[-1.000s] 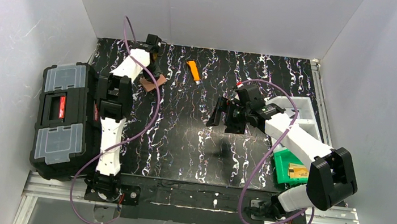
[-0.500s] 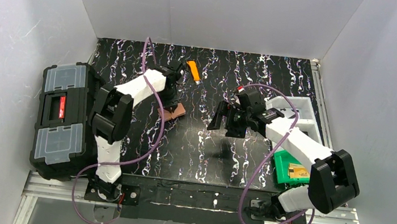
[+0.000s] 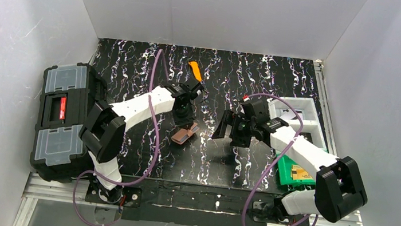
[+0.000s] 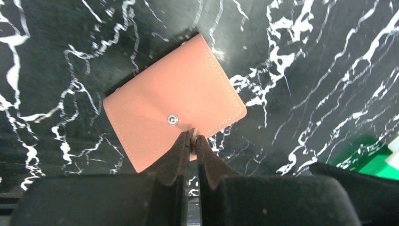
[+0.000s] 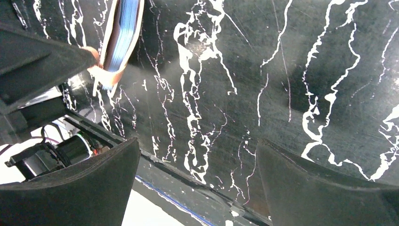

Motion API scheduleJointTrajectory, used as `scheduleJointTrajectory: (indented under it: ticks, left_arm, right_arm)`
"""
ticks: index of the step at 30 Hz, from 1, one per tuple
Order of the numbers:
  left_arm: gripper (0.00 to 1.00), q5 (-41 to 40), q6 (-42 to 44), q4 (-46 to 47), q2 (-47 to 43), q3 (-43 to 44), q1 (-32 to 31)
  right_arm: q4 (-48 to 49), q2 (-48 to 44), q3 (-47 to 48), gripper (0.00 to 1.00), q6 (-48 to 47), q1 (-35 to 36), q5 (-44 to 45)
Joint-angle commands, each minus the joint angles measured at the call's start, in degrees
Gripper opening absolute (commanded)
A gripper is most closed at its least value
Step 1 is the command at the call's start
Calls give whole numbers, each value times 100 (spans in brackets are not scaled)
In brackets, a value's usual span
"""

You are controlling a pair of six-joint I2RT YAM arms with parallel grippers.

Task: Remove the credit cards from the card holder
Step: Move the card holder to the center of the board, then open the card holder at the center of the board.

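- Left gripper (image 4: 193, 137): fingers pressed together, pinching the card holder at its near edge, just beside the metal snap (image 4: 173, 119). In the top view the left gripper (image 3: 187, 123) is seen slightly to 9 o'clock of the table's centre, pointing down.
- Card holder (image 4: 174, 108): a flat brown leather-like wallet, closed face turned to the left wrist camera, corners skewed. In the top view the card holder (image 3: 183, 135) is found at 9 o'clock of the right gripper, near it but apart. A shadow is thrown on the table beside it; whether it touches the surface cannot be told.
- Credit cards (image 5: 121, 28): pale blue edges are seen stacked inside the holder's mouth in the right wrist view, at 11 o'clock of that picture. No card has been drawn out. The count cannot be told.
- Right gripper (image 5: 196, 150): fingers spread wide, nothing between them, held over bare table. In the top view the right gripper (image 3: 231, 130) is placed just to 3 o'clock of centre.
- Table (image 3: 203, 165): black, white-veined.
- Utility knife (image 3: 195, 69): orange, lying at 12 o'clock of the holder, well apart.
- Toolbox (image 3: 61, 122): black, at the 9 o'clock edge.
- White bin (image 3: 299, 109): at 3 o'clock.
- Green tray (image 3: 284, 168): at 4 o'clock.
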Motion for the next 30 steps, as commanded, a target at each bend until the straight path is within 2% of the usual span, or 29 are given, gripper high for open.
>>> scheduleJointTrajectory:
  ticks: [1,9,12,18,24,30]
  left_arm:
    - [0,129,-254,-18,-228,120,-343]
    - [0,329,-295,-52,-20,545,-719]
    - [0,463,-406,-52,120,768,-842]
    - [0,164,-236,-394,304,1161,-891]
    - [0,-1689,-437,-1580,-86,1400,-1010]
    - [0,-999,-579,-1199,354,1481,-1272]
  right_arm:
    - [203,-290,-179,100,79,-12,203]
    - [-171,-563,-262,100,149,-12,827]
    - [-117,-729,-383,100,229,-18,819]
    - [-60,-783,-527,100,308,-13,792]
    - [-290,-489,-67,100,49,-20,782]
    - [-1025,-856,35,100,-60,-326,1165]
